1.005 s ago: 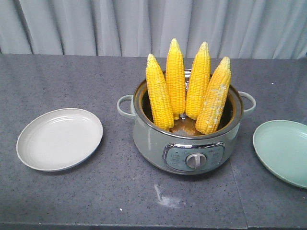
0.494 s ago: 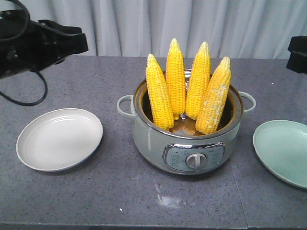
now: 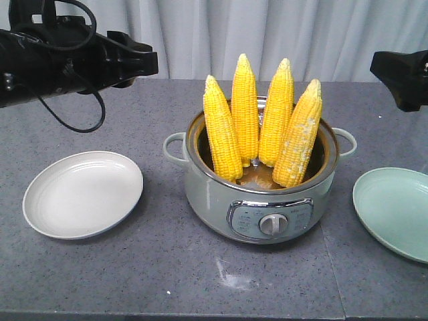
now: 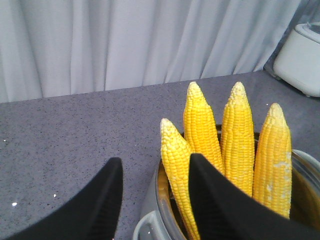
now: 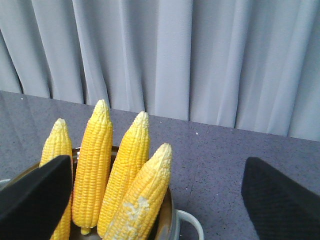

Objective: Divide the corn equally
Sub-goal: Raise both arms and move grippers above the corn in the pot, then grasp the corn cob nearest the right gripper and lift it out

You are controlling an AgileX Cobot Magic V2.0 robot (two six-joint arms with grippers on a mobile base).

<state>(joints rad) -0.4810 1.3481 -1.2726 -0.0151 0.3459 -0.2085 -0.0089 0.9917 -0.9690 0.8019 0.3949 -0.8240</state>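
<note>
While the left gripper (image 4: 155, 165) hangs in the air with its two black fingers (image 4: 107, 200) spread apart and gripping nothing, the right gripper (image 5: 156, 161) hovers on the other side with its fingers (image 5: 280, 192) parted wider, and it too grips nothing. From the front, the left one sits off to the left of the pot (image 3: 214, 194) with its tip pointing towards it, and the right one shows at the right edge.

All four cobs of corn (image 3: 244, 110) stand upright in the pot, tips up, side by side and leaning on its rim. The rightmost cob has pale patches. The pot sits mid-table (image 3: 134, 281), dial facing front. A white plate (image 3: 83, 194) lies to its left and a green plate (image 3: 394, 210) to its right, both apart from it. A grey curtain (image 3: 200, 33) hangs behind.
</note>
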